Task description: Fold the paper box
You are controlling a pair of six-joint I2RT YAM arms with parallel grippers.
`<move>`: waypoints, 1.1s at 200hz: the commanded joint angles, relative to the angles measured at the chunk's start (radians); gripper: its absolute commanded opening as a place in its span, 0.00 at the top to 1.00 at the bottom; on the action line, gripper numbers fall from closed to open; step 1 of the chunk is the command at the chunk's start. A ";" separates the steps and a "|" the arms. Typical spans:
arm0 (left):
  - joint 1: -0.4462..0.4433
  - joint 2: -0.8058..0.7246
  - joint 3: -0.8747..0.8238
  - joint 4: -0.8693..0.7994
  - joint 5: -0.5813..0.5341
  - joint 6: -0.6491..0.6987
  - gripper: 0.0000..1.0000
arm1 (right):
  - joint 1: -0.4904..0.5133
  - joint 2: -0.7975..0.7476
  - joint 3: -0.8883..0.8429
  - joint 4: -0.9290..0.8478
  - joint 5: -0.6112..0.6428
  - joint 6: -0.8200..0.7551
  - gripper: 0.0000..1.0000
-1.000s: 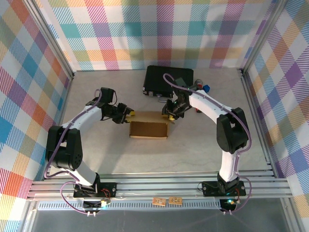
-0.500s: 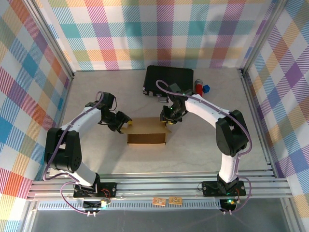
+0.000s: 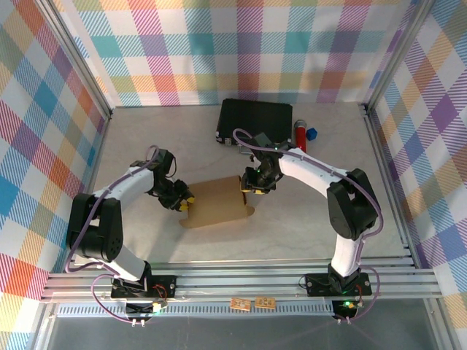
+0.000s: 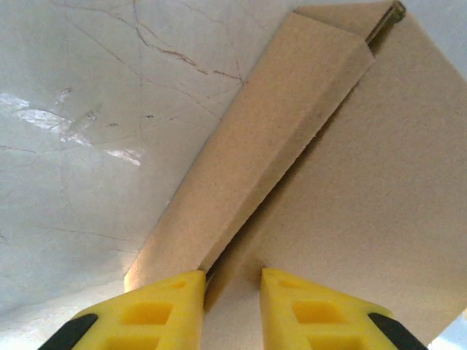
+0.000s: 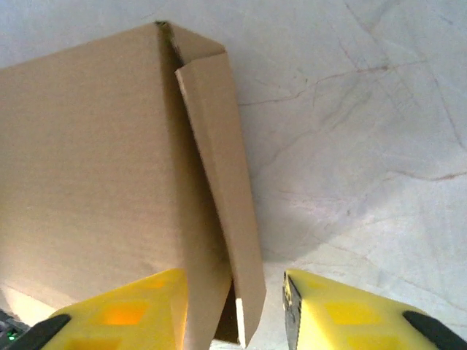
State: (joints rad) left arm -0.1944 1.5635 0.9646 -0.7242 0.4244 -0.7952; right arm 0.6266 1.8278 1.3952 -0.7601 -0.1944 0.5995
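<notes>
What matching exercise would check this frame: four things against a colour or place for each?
Things:
1. box
2. case
3. left gripper
4. right gripper

Colour or place:
A. astride the flap at the box's right end
B. black, beyond the box
C. brown, between the two grippers
D. astride the flap at the box's left end

Pairs: 1-C, 2-B, 3-D, 4-A
</notes>
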 commanded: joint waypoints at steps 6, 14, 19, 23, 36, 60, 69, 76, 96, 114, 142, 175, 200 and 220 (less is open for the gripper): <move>-0.011 -0.006 -0.034 0.000 -0.045 -0.005 0.77 | 0.005 -0.091 -0.031 0.017 -0.034 -0.001 0.53; -0.015 -0.003 -0.031 -0.001 -0.050 -0.007 0.77 | 0.007 -0.105 -0.037 0.018 -0.041 0.002 0.52; -0.017 0.000 -0.028 -0.001 -0.053 -0.007 0.77 | 0.007 -0.112 -0.039 0.016 -0.044 0.001 0.52; -0.020 0.002 -0.026 -0.003 -0.055 -0.006 0.77 | 0.008 -0.116 -0.040 0.014 -0.046 0.001 0.52; -0.026 0.006 -0.020 -0.003 -0.058 -0.008 0.77 | 0.011 -0.115 -0.048 0.010 -0.053 0.000 0.51; -0.033 0.010 -0.007 -0.004 -0.064 -0.011 0.77 | 0.019 -0.091 -0.087 0.042 -0.080 -0.008 0.47; -0.034 0.013 -0.003 -0.008 -0.068 -0.011 0.77 | 0.022 -0.075 -0.101 0.063 -0.097 -0.008 0.46; -0.036 0.015 0.002 -0.010 -0.070 -0.007 0.78 | 0.025 -0.060 -0.111 0.076 -0.109 -0.006 0.46; -0.037 0.020 0.005 -0.009 -0.067 -0.005 0.78 | 0.028 -0.020 -0.133 0.114 -0.144 0.006 0.46; -0.037 0.014 0.011 -0.006 -0.063 -0.004 0.77 | 0.031 0.013 -0.136 0.119 -0.143 0.009 0.54; -0.037 -0.036 0.068 -0.048 -0.069 0.008 0.65 | 0.032 0.037 -0.139 0.098 -0.115 -0.003 0.64; -0.031 -0.085 0.174 -0.162 -0.110 0.050 0.55 | 0.032 0.040 -0.134 0.075 -0.094 -0.026 0.69; -0.018 -0.070 0.192 -0.203 -0.130 0.129 0.53 | 0.031 0.040 -0.131 0.073 -0.096 -0.027 0.71; -0.017 -0.031 0.162 -0.195 -0.136 0.188 0.54 | 0.033 0.041 -0.127 0.071 -0.096 -0.025 0.72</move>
State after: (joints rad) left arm -0.2192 1.4933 1.1507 -0.8486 0.3183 -0.7059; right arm 0.6521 1.8584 1.2686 -0.6636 -0.3111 0.5892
